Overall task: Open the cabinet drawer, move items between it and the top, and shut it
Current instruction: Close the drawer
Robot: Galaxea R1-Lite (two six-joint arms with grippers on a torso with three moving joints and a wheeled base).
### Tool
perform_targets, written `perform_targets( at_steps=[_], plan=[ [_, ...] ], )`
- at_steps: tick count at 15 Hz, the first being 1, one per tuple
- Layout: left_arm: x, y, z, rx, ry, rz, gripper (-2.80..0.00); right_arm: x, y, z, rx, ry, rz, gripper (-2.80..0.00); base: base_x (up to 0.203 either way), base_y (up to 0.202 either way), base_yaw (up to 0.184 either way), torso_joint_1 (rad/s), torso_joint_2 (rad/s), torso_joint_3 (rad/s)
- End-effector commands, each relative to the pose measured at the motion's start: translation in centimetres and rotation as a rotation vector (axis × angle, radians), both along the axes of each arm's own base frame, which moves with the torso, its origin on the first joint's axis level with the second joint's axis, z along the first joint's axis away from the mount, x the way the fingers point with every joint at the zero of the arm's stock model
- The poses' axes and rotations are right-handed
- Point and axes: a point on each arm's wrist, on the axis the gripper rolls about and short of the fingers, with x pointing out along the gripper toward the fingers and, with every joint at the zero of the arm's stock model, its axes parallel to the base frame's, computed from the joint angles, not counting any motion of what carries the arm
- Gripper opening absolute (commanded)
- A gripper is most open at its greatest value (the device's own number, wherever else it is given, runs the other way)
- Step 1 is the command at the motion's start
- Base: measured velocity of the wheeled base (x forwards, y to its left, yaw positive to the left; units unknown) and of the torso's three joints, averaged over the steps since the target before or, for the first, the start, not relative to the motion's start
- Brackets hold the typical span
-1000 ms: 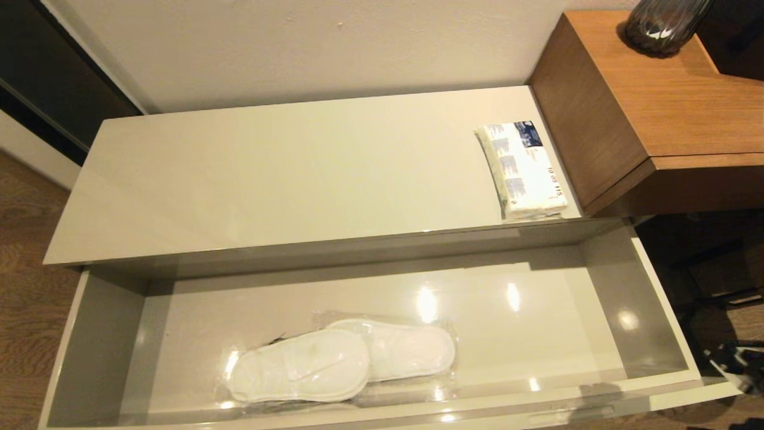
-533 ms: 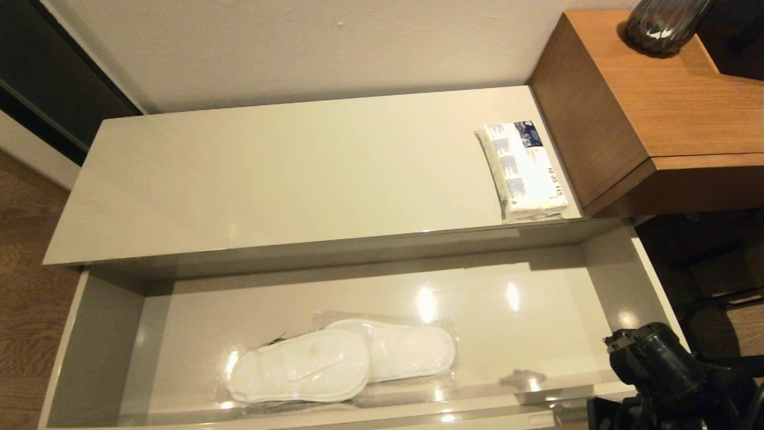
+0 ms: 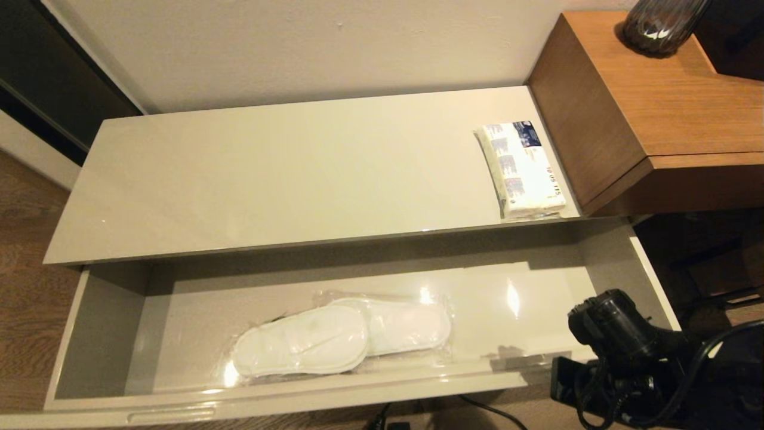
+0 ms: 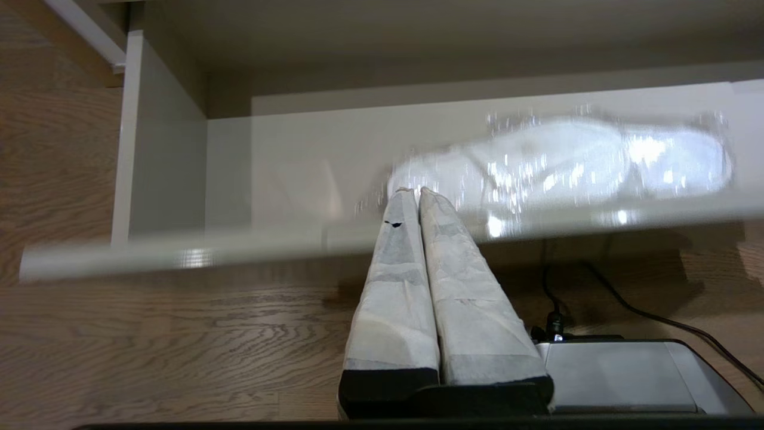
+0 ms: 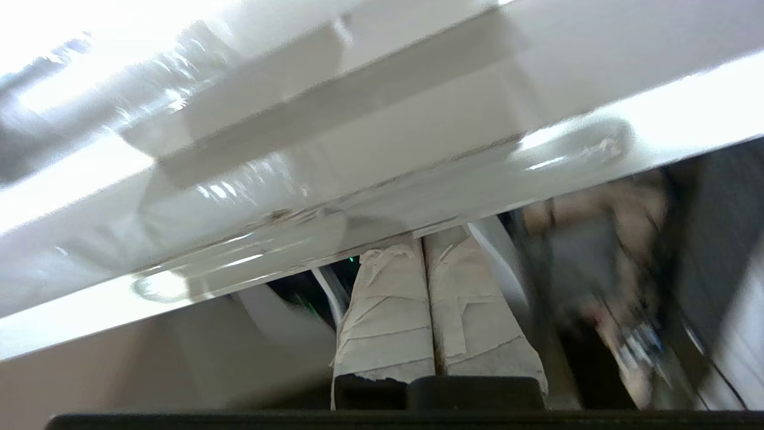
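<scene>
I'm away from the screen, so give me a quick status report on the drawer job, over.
Both grippers shut, empty: right gripper by drawer front edge, left gripper parked low. Drawer open, slippers inside. Tissue pack on cabinet top. Nothing blocking.

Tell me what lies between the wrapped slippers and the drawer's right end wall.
Nothing lies there: in the head view, the drawer floor between the slippers and that wall is bare glossy surface with only light reflections and shadows, partly hidden by my right gripper at the front.

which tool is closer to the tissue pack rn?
Right. The right tool, shut, is at the drawer's front right corner, the end below the tissue pack. The left tool, shut, sits low before the drawer front, toward its left.
</scene>
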Motion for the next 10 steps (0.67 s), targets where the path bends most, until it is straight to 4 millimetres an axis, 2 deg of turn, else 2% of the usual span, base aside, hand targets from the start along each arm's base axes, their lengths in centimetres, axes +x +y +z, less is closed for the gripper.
perform_targets(
  at_steps=[1, 4, 10],
  plan=[
    [0.0, 0.0, 0.0, -0.001, 0.0, 0.001, -2.8, 2.5, 1.4, 2.0, 0.01, -0.082, -0.041, -2.8, 0.0, 0.0, 0.0, 0.0, 0.0, 0.0],
    [0.0, 0.0, 0.0, -0.001, 0.0, 0.001, -2.8, 5.4, 2.7, 3.2, -0.072, -0.129, -0.157, -2.8, 0.0, 0.0, 0.0, 0.0, 0.0, 0.0],
    [0.0, 0.0, 0.0, -0.001, 0.0, 0.001, -2.8, 4.1, 1.9, 6.8, -0.077, -0.204, -0.165, -2.8, 0.0, 0.0, 0.0, 0.0, 0.0, 0.0]
  ],
)
